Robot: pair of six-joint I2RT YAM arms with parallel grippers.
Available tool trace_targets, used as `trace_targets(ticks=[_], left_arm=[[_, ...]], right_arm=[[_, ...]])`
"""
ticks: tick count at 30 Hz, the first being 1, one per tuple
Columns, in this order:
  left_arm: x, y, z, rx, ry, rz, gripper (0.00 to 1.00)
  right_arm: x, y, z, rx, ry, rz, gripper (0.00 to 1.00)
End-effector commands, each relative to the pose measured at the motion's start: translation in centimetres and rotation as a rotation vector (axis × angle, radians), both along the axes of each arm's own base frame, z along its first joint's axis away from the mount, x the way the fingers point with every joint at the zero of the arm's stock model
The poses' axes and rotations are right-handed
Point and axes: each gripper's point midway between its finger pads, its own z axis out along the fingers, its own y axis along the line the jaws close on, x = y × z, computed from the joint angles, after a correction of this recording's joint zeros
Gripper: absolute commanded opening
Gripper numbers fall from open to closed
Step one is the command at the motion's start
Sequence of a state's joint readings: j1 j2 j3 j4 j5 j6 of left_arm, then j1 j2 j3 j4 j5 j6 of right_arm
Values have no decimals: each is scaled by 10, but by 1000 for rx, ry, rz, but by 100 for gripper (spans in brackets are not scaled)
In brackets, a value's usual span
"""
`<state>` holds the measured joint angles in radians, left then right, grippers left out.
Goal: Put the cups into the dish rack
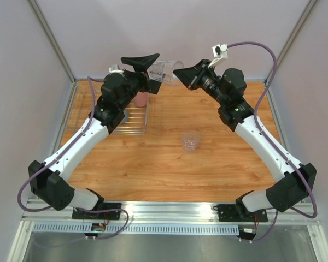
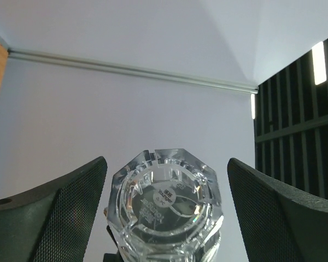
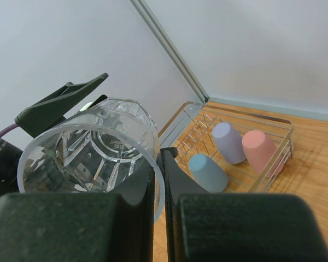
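Top external: dish rack point(image 1: 135, 123) holds a pink cup point(image 1: 140, 99); the right wrist view adds a blue cup point(image 3: 208, 172) and a lavender cup point(image 3: 228, 142). Left tool point(image 1: 152, 72) is spread wide above the rack's right edge, flanking the base of the clear tumbler point(image 1: 167, 71) with gaps on both sides. Right tool point(image 1: 185, 75) pinches its rim, in the air right of the rack. Risk: if the right releases before the left closes, the tumbler drops. The thin rim pinch may also slip. Second tumbler point(image 1: 191, 141) stands on the worktop point(image 1: 153, 174), well right of the rack.

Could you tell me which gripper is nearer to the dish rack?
Left. The left gripper hovers above the far right corner of the dish rack; the right gripper, shut on the clear tumbler, sits farther right.
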<state>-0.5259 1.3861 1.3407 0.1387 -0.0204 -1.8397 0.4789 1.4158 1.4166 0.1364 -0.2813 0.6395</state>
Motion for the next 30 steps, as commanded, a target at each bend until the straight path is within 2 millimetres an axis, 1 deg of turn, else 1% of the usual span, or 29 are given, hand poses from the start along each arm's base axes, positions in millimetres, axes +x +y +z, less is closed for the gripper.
trace_targets(ticks=[1, 3, 4, 5, 6, 9, 10, 12, 14, 15, 16, 18, 21, 23, 24, 25, 26, 27, 28, 30], left_arm=[[-13, -18, 26, -62, -36, -84, 100], [-14, -19, 26, -79, -32, -73, 100], [-16, -17, 29, -88, -42, -74, 100], [-11, -10, 30, -96, -43, -29, 100], [-11, -8, 31, -96, -45, -15, 99], [-9, 2, 34, -111, -48, 39, 93], [-8, 4, 36, -119, -58, 48, 88], [-6, 4, 38, -136, -58, 49, 85], [-3, -1, 39, -143, -66, 30, 79], [-1, -6, 36, -139, -63, 19, 77], [-4, -9, 42, -144, -77, -6, 77], [-3, -14, 40, -131, -80, -24, 75], [-2, -15, 42, -118, -99, -18, 67], [-1, -14, 44, -106, -113, -6, 56], [-1, -14, 43, -99, -115, -6, 51], [-1, -14, 42, -95, -114, -2, 41], [-1, -14, 41, -90, -113, -1, 38], [-2, -13, 42, -83, -119, 3, 36], [0, -11, 39, -73, -119, 18, 36], [1, -9, 37, -32, -130, 39, 34]], right_arm=[[-2, 1, 29, 29, -95, -12, 1], [1, -1, 27, 23, -94, -27, 0], [2, -1, 25, 20, -91, -32, 1], [3, -2, 23, 11, -93, -40, 1], [4, -3, 21, 8, -90, -45, 0], [5, -1, 15, 2, -84, -44, 1], [5, -1, 15, 2, -84, -44, 0], [6, 2, 13, -5, -80, -37, 1], [7, 3, 11, -10, -76, -31, 1], [7, 4, 10, -14, -76, -29, 1], [6, 5, 10, -14, -74, -28, 1], [6, 4, 11, -18, -76, -29, 1], [6, 4, 9, -27, -66, -30, 0], [7, 2, 10, -32, -61, -39, 1], [7, 2, 6, -40, -44, -43, 1], [8, 2, 5, -42, -33, -47, 1], [9, 0, 8, -40, -29, -61, 1], [9, -1, 4, -54, -9, -64, 2], [8, -2, 5, -62, -11, -65, 10], [6, -3, 2, -90, 16, -66, 15]])
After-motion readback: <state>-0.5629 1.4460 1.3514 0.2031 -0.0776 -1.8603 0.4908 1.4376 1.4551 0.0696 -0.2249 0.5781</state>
